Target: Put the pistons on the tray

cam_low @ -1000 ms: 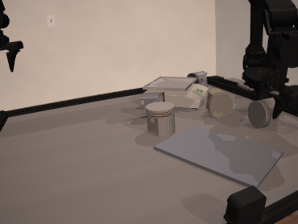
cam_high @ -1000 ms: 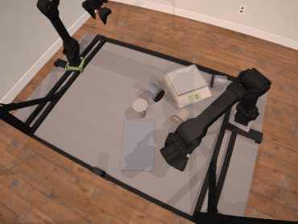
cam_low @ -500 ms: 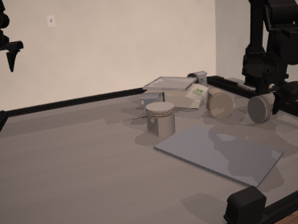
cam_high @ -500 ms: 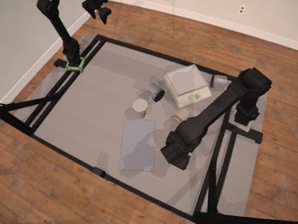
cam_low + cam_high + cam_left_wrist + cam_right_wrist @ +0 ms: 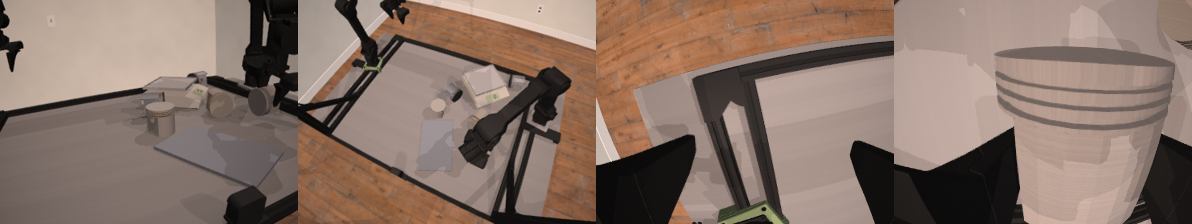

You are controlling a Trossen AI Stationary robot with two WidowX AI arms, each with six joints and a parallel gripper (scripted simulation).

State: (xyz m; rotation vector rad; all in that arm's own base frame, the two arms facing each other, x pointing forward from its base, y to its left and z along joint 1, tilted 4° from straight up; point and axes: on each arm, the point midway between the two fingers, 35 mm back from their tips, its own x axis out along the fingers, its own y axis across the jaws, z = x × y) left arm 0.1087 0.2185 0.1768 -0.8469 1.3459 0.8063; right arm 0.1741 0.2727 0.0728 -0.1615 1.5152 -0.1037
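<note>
My right gripper is shut on a grooved piston, which is on its side; whether it touches the bench I cannot tell. The flat steel tray lies bare. A pale piston stands upright just beyond one short edge. A dark grey piston lies on its side between it and the scale. A tan piston lies on its side near the scale. Another piston is behind the scale. My left gripper is open and high up.
A cream scale with a bare weighing plate stands toward the back. A black frame rail borders the bench. A small black block sits at the rail beyond the tray's other end.
</note>
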